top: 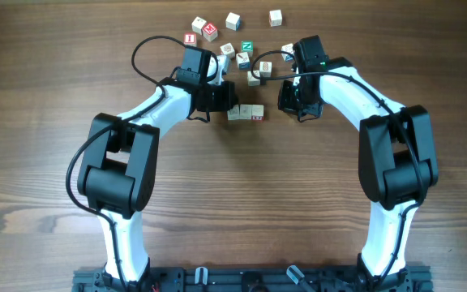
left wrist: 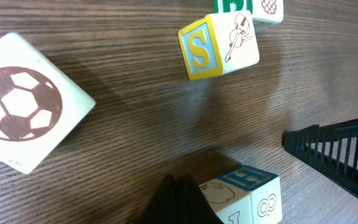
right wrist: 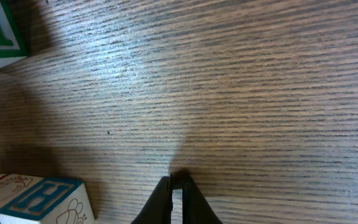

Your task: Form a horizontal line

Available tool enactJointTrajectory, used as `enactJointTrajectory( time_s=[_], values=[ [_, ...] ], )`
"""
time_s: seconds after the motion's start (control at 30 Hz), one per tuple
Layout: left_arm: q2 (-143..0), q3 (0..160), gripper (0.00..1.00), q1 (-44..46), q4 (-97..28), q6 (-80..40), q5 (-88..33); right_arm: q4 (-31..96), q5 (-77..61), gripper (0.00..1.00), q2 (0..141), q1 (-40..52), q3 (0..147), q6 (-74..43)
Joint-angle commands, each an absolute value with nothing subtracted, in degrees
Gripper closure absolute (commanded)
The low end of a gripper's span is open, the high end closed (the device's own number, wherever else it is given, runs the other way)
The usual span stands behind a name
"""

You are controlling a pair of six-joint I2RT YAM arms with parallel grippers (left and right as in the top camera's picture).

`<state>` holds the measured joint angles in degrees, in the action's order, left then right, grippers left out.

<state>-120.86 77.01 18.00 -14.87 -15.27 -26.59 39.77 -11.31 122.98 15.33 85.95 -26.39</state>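
The horizontal line (top: 246, 113) sits between left end effector (left wrist: 178, 188) and right end effector (right wrist: 174, 182).

The short row of pale wooden cubes (top: 246, 113) ends in red marks. Near it, a white wooden cube (left wrist: 23, 112) bears a brown football; a yellow-edged wooden cube (left wrist: 199, 53), a yellow S.

S on a yellow-edged cube (left wrist: 219, 46), H on a blue-edged cube (right wrist: 41, 198)
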Motion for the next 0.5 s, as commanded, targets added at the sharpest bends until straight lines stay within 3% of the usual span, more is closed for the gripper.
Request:
enactJointTrajectory(
  time_s=[0.0, 0.47],
  values=[
    [-121.21, 77.62, 0.96, 17.26, -14.41, -13.89, -22.13, 39.55, -10.44, 0.92, 120.97, 15.51, 85.38, -26.96],
    [-121.19, 77.65, 0.96, 7.77, -28.01, -16.91, -22.06, 39.66, -10.28, 0.92, 120.97, 15.53, 85.38, -27.07]
  ],
)
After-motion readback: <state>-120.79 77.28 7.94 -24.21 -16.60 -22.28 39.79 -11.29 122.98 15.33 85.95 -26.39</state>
